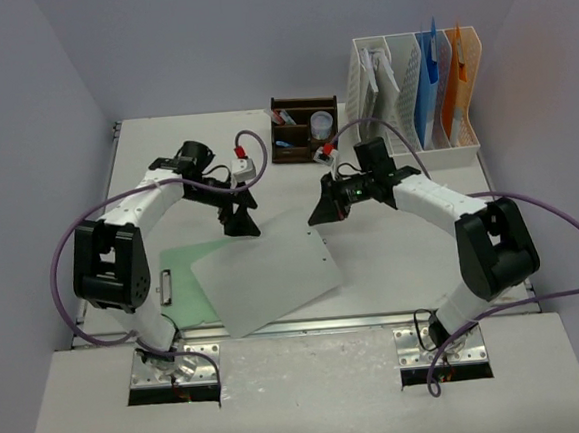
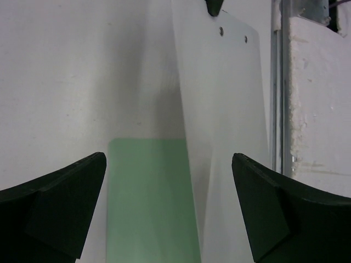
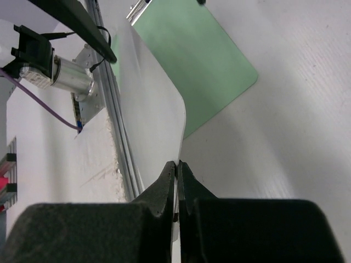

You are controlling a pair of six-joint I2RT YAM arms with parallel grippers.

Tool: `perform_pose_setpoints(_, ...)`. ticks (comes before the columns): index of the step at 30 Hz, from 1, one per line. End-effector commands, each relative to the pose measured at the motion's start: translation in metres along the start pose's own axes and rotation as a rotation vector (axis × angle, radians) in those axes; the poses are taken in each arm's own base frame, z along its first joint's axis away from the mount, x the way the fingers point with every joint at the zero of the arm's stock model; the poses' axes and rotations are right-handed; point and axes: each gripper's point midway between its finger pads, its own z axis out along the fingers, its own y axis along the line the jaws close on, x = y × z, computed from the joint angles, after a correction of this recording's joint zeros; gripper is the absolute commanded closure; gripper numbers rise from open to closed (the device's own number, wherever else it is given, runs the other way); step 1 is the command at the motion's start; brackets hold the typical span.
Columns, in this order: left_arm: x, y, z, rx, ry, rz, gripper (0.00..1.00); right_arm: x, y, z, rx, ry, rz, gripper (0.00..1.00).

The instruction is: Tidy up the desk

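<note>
The white desk (image 1: 423,256) carries a green clipboard (image 1: 182,273) near its front left. A large white sheet (image 1: 264,279) lies partly over it. My right gripper (image 1: 321,214) is shut on the sheet's far right corner, and the right wrist view shows the thin edge pinched between the closed tips of the gripper (image 3: 177,163), with the sheet (image 3: 153,109) bowing up from the desk (image 3: 285,137). My left gripper (image 1: 240,225) hangs open over the far edge of sheet and clipboard. Its fingers (image 2: 82,181) straddle the green board (image 2: 148,197) and the white sheet (image 2: 225,109), holding nothing.
A white slotted file rack (image 1: 415,91) with blue and orange folders stands at the back right. A dark brown pen organizer (image 1: 303,130) sits at the back centre. A metal rail (image 1: 308,324) runs along the desk's near edge, and the clipboard's clip (image 1: 167,284) points left.
</note>
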Motion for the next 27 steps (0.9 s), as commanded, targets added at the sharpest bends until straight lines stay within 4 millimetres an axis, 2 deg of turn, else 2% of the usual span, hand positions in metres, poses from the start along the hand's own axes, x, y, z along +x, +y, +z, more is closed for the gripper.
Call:
perform_pose_setpoints(1, -0.004, -0.027, 0.012, 0.098, 0.012, 0.046, 0.07, -0.034, 0.013, -0.004, -0.001, -0.039, -0.156, 1.0)
perform_pose_setpoints(4, 0.003, -0.033, 0.019, 0.129, 0.048, 0.036, 0.16, -0.039, 0.018, -0.001, 0.001, -0.03, -0.191, 1.0)
perform_pose_setpoints(12, 0.014, -0.052, 0.029, 0.202, 0.107, -0.007, 0.63, -0.049, 0.031, 0.006, 0.016, -0.013, -0.289, 1.0)
perform_pose_setpoints(14, 0.014, -0.054, 0.03, 0.206, 0.107, -0.025, 0.7, -0.053, 0.035, 0.006, 0.022, -0.018, -0.306, 1.0)
perform_pose_setpoints(18, 0.013, -0.061, 0.029, 0.23, 0.098, -0.055, 0.98, -0.065, 0.041, -0.001, 0.052, -0.039, -0.337, 1.0)
perform_pose_setpoints(19, 0.013, -0.063, 0.028, 0.233, 0.094, -0.059, 1.0, -0.066, 0.042, -0.003, 0.062, -0.041, -0.342, 0.98)
perform_pose_setpoints(20, 0.011, -0.065, 0.027, 0.235, 0.086, -0.061, 1.0, -0.067, 0.042, -0.006, 0.074, -0.044, -0.345, 0.94)
perform_pose_setpoints(21, 0.008, -0.067, 0.026, 0.239, 0.074, -0.058, 1.0, -0.069, 0.041, -0.009, 0.093, -0.053, -0.339, 0.81)
perform_pose_setpoints(22, 0.005, -0.068, 0.025, 0.238, 0.063, -0.054, 1.0, -0.071, 0.042, -0.015, 0.117, -0.067, -0.318, 0.57)
perform_pose_setpoints(23, 0.0, -0.07, 0.022, 0.237, 0.044, -0.042, 1.0, -0.073, 0.039, -0.019, 0.137, -0.081, -0.27, 0.44)
perform_pose_setpoints(25, -0.012, -0.068, 0.014, 0.215, -0.002, -0.024, 1.0, -0.079, 0.041, -0.031, 0.146, -0.119, -0.211, 0.3)
perform_pose_setpoints(27, -0.034, -0.062, -0.007, 0.178, -0.117, -0.008, 1.0, -0.092, 0.035, -0.058, 0.164, -0.2, -0.122, 0.17)
